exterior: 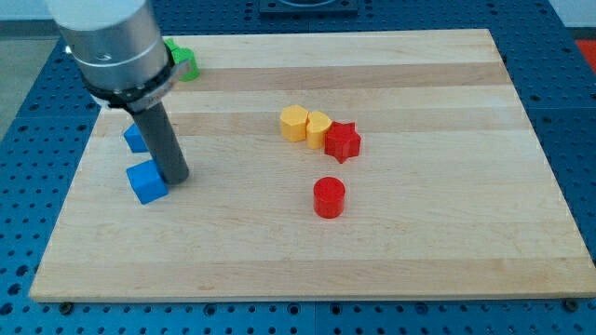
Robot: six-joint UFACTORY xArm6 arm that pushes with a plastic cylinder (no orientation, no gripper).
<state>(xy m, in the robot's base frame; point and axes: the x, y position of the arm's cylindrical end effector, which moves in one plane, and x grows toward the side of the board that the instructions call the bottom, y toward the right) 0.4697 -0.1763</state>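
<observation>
You are looking at a pale wooden board [391, 251] lying on a blue perforated table [568, 84], with the arm's grey cylindrical body [107, 42] filling the upper left of the frame. There is no gripper here to open or close and nothing is being held: the arm is ending in a straight dark rod [160, 140] that is reaching down to the board at the left of the frame. My tip [177, 177] is resting on the board just beside the right edge of a blue cube [146, 181], so close that they are either touching or all but touching; you cannot tell which from this angle.

A second blue block [134, 140] is sitting just above that cube and is partly hidden behind the rod, so its shape is not clear. A green block [183, 60] is peeking out from behind the arm's body near the board's upper left corner, also mostly hidden.

Near the middle of the frame, well apart from my tip, a yellow-orange block [294, 122], a yellow block [318, 127] and a red star-shaped block [343, 141] are sitting in a tight row, each touching the next. A red cylinder [329, 197] is standing alone just below them.
</observation>
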